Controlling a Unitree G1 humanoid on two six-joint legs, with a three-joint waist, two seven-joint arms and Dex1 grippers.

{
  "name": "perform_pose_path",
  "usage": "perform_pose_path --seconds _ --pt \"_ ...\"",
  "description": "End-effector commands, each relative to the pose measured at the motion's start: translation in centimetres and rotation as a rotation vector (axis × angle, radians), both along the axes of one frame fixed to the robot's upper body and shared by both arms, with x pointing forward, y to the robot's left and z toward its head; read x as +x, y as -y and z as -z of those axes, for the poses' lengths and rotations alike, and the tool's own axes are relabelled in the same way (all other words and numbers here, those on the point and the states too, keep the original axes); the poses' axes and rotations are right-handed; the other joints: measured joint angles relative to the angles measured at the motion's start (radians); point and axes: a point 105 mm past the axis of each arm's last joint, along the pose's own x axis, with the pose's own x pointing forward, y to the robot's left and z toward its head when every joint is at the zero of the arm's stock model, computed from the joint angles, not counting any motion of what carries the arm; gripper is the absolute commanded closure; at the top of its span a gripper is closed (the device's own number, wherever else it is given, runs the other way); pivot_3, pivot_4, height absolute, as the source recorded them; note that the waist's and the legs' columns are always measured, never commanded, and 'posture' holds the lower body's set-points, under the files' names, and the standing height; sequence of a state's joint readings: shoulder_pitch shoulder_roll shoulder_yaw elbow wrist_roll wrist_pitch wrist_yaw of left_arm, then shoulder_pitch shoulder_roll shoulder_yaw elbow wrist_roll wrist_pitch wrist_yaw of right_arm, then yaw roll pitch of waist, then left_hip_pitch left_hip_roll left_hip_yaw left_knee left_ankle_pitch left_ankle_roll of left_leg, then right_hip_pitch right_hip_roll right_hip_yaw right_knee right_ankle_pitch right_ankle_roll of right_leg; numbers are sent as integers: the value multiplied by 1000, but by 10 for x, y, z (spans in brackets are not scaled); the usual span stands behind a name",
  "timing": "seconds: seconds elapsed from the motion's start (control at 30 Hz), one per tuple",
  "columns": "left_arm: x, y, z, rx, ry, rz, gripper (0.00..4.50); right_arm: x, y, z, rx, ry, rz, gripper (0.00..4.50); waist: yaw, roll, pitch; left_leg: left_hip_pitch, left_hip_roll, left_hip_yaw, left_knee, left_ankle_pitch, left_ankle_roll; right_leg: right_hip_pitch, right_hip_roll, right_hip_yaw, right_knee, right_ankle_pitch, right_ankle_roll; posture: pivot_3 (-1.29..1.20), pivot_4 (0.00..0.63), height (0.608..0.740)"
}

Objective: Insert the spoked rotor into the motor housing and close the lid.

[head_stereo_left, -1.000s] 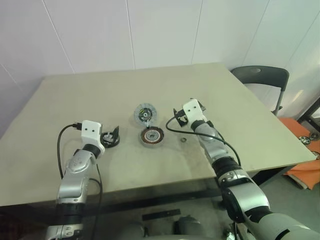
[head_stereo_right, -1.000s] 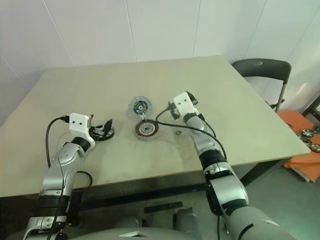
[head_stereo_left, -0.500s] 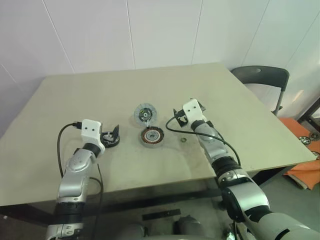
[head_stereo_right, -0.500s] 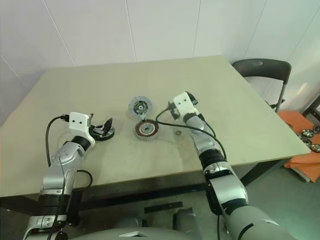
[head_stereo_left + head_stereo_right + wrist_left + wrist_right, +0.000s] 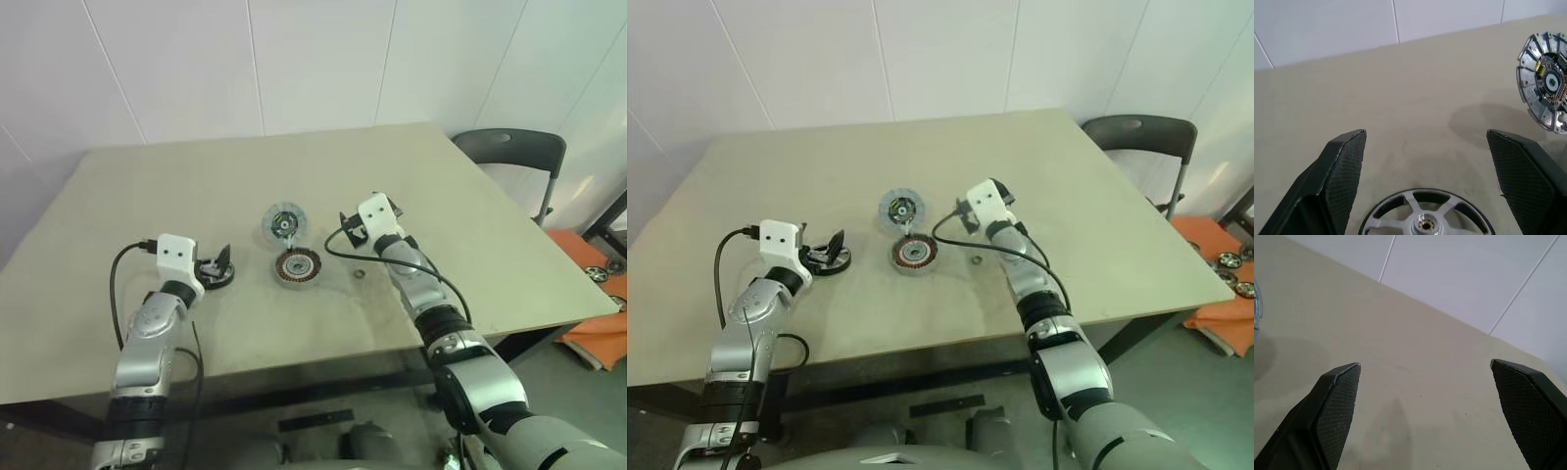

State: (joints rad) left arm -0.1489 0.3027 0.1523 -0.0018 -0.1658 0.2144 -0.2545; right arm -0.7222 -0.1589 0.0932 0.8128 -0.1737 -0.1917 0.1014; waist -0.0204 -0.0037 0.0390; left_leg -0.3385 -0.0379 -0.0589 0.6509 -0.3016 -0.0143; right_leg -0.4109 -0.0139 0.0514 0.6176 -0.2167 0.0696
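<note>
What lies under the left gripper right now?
A silver spoked wheel part lies flat on the table between the open fingers of the left gripper. Its near half is out of frame in the left wrist view.

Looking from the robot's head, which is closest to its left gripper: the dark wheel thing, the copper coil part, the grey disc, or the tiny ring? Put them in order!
From the left gripper:
1. The dark wheel part, right under its fingers.
2. The motor housing, mid-table, toward the right arm.
3. The lid, farther back on the table; close to call with the housing.
4. The small ring, past the housing, near the right arm.
</note>
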Motion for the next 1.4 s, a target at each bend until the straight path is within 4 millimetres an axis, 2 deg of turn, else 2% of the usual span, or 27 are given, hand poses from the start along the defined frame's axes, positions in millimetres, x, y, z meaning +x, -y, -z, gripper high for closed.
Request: perform_pose_path --seconds 0.03,0.53,0.9,1.03,1.2,1.4 --pt "0 -5 -17 8 59 -12 316 4 -6 -22 22 67 -18 61 0 0 0 0 0 0 0 0 0 0 0 0 0 0 0 0 0 740" --pt "2 3 -13 0 48 10 316 0 4 -18 12 60 -1 61 0 0 0 0 0 0 0 0 0 0 0 0 0 0 0 0 0 740" --pt "1 -7 -24 -16 109 -38 316 2 0 -18 15 48 -17 61 0 0 0 0 0 0 0 0 0 0 0 0 0 0 0 0 0 740" --pt "-1 -12 -38 -41 173 -54 316 2 -2 -17 86 8 -33 61 0 0 0 0 0 0 0 0 0 0 0 0 0 0 0 0 0 740" --pt "-6 -19 -56 -81 258 -69 316 -1 -4 -22 314 -93 -129 61 1 0 0 0 0 0 0 0 0 0 0 0 0 0 0 0 0 740" --pt "-20 -28 -50 -80 243 -82 316 -22 0 -25 430 -198 -310 61 4 0 0 0 0 0 -1 0 0 0 -1 0 -1 0 0 0 0 740"
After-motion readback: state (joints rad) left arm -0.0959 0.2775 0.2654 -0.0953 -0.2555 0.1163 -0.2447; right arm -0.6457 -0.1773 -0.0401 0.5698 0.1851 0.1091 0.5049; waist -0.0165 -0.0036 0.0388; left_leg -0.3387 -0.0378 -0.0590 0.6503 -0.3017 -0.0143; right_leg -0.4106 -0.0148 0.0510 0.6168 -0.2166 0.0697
